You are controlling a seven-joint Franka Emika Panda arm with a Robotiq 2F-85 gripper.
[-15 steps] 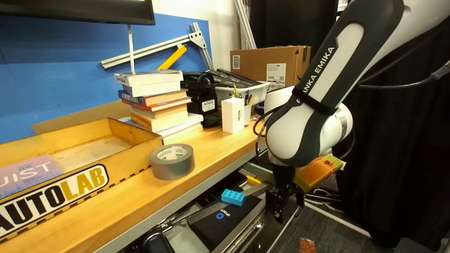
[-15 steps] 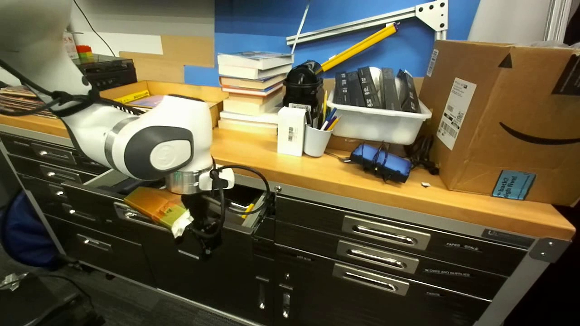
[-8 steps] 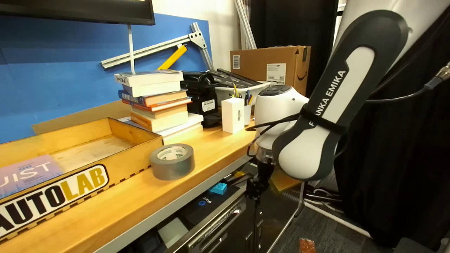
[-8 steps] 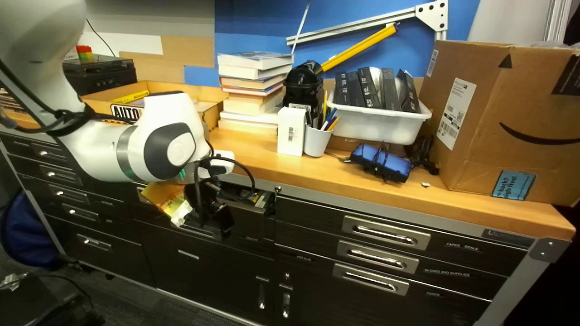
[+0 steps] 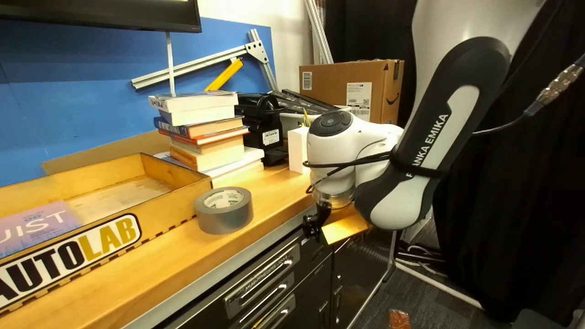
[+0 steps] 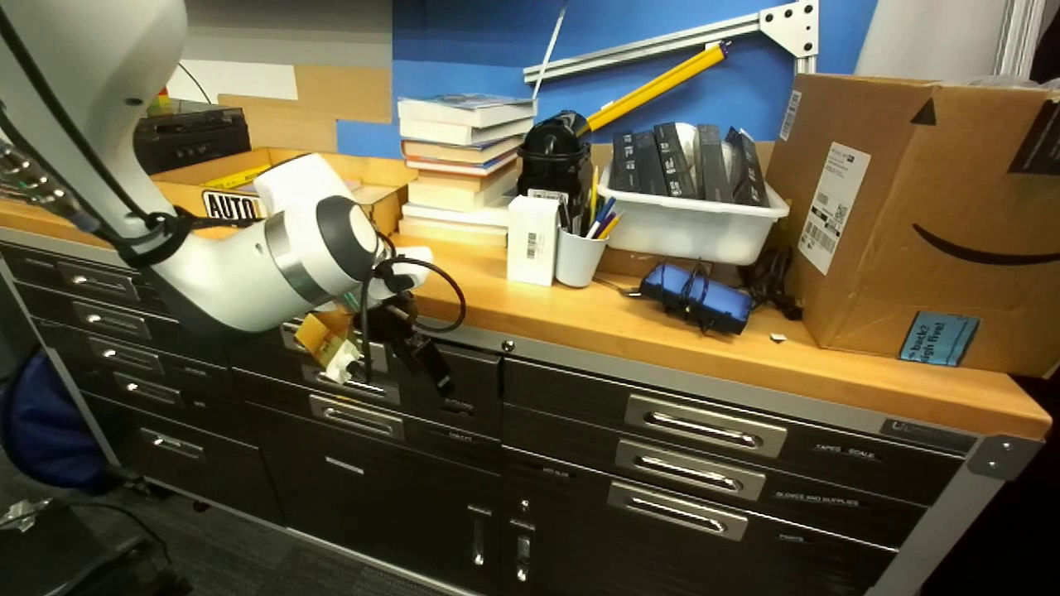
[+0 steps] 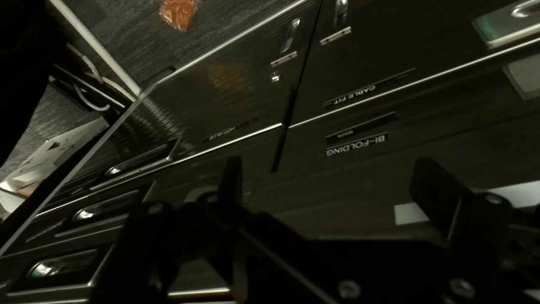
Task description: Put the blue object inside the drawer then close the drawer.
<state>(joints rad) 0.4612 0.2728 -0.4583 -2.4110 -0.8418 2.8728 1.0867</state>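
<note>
Closing step, probably near done: drawer [image 5: 265, 274] is sitting apparently flush, lower centre in an exterior view. Claw [image 7: 331, 181] is gaping wide, gripping nothing. Blue object isn't showing, presumably lying inside. Next: checking it's seated, backing off.

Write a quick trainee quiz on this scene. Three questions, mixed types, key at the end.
1. True or false: in both exterior views, the inside of the task's drawer is hidden.

2. Fill in: a grey ____ sits on the bench by the tray.

3. Pick one. In the wrist view, the pincer is:
a) shut
b) open
c) out of frame

Key:
1. True; the drawer looks shut.
2. tape roll
3. b
</note>
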